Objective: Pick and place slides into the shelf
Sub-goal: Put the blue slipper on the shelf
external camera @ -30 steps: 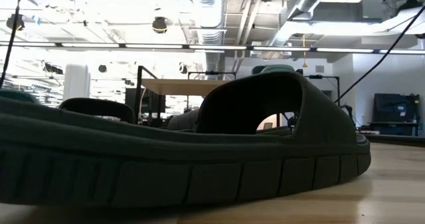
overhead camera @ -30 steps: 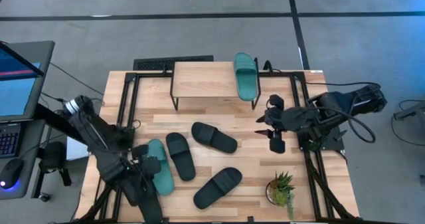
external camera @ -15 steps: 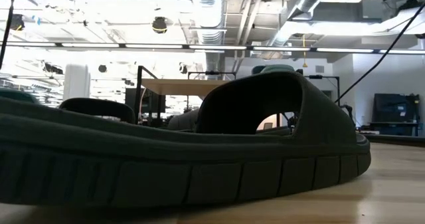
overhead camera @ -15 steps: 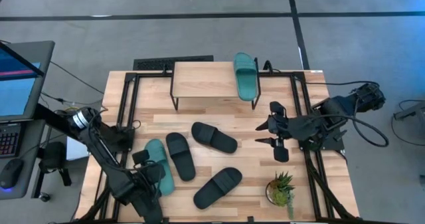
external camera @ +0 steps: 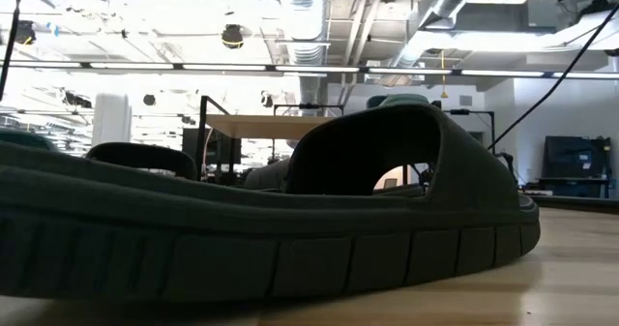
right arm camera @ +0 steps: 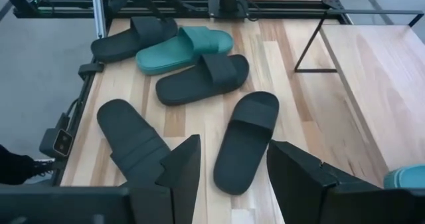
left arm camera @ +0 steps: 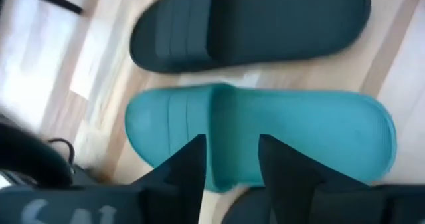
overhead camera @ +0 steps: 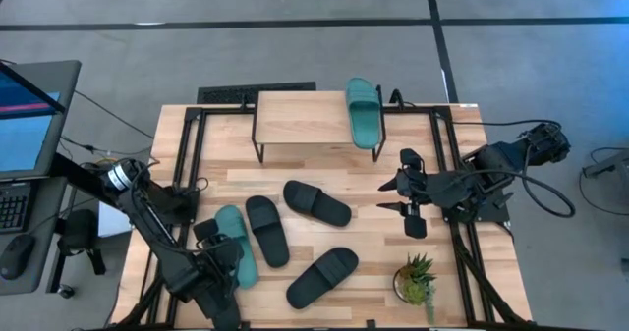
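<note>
Hovering over the teal slide (left arm camera: 265,134) — left tool (left arm camera: 230,161) has parted; right tool (right arm camera: 232,167) stays apart.

Looking everywhere for something readable and I'm not finding any. No brand or size mark is showing on the slides, the shelf, or my arms. There are pale marks on the dark housing at the edge of my left wrist camera's picture, but they're too blurred to read. The monitor beside the table is glowing, nothing legible on it.
</note>
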`<state>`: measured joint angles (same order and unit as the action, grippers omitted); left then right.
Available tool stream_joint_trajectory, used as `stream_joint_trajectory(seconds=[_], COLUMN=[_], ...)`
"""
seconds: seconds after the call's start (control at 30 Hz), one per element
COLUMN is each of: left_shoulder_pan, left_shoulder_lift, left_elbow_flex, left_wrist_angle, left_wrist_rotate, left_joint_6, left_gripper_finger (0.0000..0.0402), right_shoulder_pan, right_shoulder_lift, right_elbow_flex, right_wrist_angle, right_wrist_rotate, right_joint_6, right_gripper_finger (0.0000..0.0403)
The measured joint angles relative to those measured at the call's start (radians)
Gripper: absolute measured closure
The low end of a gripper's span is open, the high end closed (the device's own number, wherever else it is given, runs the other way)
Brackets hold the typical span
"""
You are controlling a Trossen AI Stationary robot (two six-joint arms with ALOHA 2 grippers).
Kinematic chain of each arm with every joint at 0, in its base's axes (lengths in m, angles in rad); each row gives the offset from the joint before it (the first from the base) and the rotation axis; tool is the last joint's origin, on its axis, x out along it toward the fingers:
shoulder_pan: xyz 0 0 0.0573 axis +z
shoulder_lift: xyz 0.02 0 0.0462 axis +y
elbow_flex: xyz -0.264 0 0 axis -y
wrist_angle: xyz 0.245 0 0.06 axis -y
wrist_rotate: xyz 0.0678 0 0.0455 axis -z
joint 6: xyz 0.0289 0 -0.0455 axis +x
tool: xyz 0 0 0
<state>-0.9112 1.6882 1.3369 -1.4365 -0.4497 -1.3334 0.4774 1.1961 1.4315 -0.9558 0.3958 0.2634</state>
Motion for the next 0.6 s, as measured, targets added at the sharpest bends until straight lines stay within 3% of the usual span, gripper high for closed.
stream_joint_trajectory(seconds=[0.17,0.33,0.43,0.6], left_shoulder_pan=[-0.008,-0.013,-0.014,-0.014], left_shoulder_lift=[-0.001,0.0,0.0,0.0], left_elbow_flex=[-0.018,-0.101,-0.124,-0.201], left_wrist_angle=[0.008,0.04,0.041,0.161], left_wrist_rotate=[-0.034,0.05,0.01,0.014], left_joint_6=[0.03,0.001,-0.03,-0.031], left_gripper_finger=[0.025,0.0248,0.0248,0.0248], right_shoulder_pan=[0.0,0.0,0.0,0.0], right_shoulder_lift=[0.0,0.0,0.0,0.0], right_elbow_flex=[0.0,0.0,0.0,0.0], right_wrist_angle=[0.0,0.0,0.0,-0.002], right_wrist_rotate=[0.0,0.0,0.0,0.0], right_joint_6=[0.0,0.0,-0.007,-0.01], right_gripper_finger=[0.0242,0.0242,0.0242,0.0242])
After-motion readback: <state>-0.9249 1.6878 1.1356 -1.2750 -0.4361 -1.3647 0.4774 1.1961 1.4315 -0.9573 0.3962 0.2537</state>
